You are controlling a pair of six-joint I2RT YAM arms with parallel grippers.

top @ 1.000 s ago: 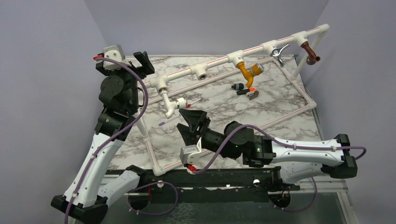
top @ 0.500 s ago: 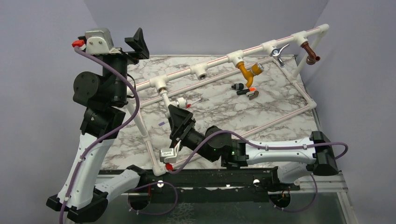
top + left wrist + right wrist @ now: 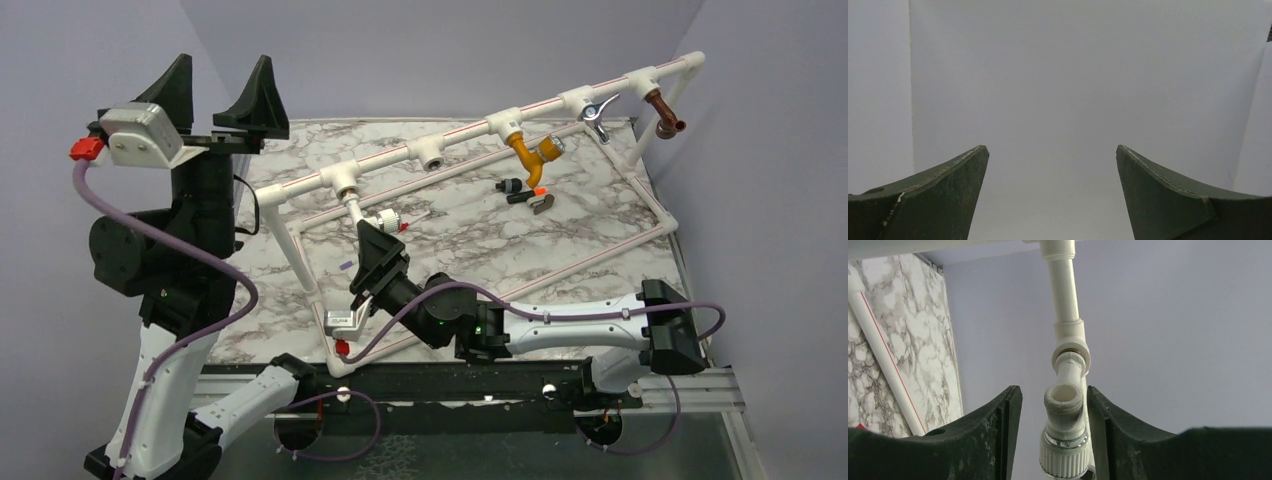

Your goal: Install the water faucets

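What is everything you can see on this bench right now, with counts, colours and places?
pipe frame: 1, white, across the table
table: 1, grey-white marble
white faucet: 1, hanging from leftmost tee
mustard faucet: 1, yellow, middle tee
chrome-levered faucet: 1, silver, next tee right
brown faucet: 1, far-right corner
black-and-orange faucet: 1, loose on table
left claw: 1, black, raised far left, open, empty
right claw: 1, black, straddling white faucet

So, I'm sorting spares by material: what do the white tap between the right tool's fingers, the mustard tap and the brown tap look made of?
White tap: likely moulded plastic, matte, with a ribbed knob and a shiny, probably metal ring. Mustard tap: smooth yellow; painted metal or plastic, cannot tell. Brown tap: coppery sheen, perhaps metal or plated plastic.
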